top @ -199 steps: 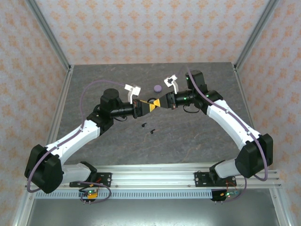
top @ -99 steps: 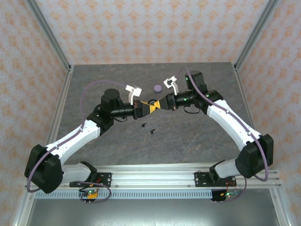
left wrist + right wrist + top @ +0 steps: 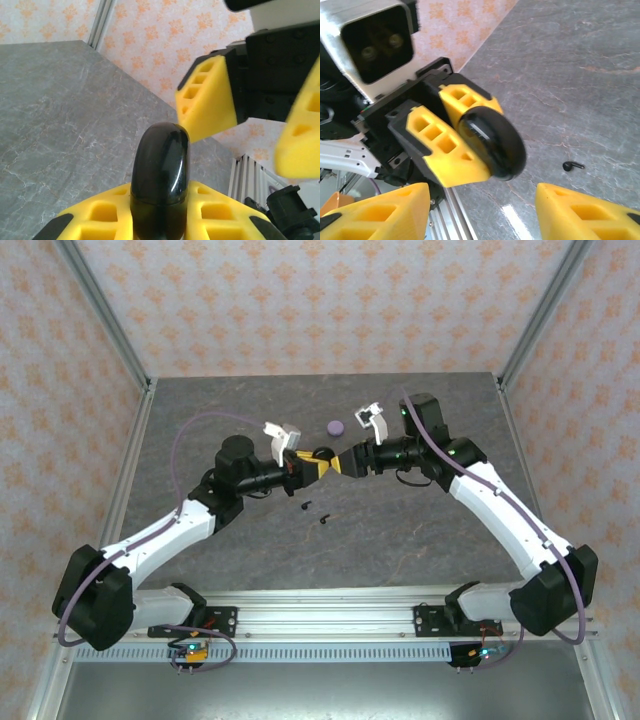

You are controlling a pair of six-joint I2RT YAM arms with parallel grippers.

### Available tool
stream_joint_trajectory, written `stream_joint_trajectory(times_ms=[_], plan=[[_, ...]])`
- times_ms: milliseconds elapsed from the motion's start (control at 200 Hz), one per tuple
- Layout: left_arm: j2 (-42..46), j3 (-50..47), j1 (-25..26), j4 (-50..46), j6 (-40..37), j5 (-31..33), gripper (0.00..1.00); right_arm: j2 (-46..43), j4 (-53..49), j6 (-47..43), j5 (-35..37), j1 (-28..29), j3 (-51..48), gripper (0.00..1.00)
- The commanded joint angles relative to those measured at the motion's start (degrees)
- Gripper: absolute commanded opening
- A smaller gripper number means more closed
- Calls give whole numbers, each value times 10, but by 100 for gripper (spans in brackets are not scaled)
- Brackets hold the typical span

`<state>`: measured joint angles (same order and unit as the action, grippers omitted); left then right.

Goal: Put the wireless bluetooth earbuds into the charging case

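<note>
Charging case: glossy black, rounded, seemingly closed, in left claw.

Soft, even light leaves only faint shadows on my bench, a white glint streaks the glossy black case, and my nearest yellow pads blur.

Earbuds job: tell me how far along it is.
Done: the black case is lifted off the table. In hand: the left gripper is shut on it, and the right gripper is open, facing it. Left: everything else. Two black earbuds lie loose on the table, and the lavender case sits apart behind.
</note>
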<state>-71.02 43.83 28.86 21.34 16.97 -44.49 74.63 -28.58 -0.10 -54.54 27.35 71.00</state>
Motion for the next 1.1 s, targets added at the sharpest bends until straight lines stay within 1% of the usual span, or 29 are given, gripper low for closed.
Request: stream_joint_trajectory(times_ms=[0, 305, 641, 776, 1006, 1096], plan=[[4, 12, 11, 25, -59, 7, 15, -1, -11, 4, 29, 3, 9, 58], [5, 7, 34, 28, -97, -4, 16, 15, -19, 3, 40, 4, 18, 60], [24, 1, 47, 11, -142, -10, 16, 21, -9, 38, 128, 4, 23, 60], [25, 0, 48, 0, -148, -3, 16, 20, -6, 47, 141, 3, 26, 60], [24, -1, 48, -29, -162, 23, 16, -4, 5, 78, 222, 3, 17, 62], [30, -7, 48, -42, -168, 34, 16, -15, 1, 101, 306, 3, 7, 64]])
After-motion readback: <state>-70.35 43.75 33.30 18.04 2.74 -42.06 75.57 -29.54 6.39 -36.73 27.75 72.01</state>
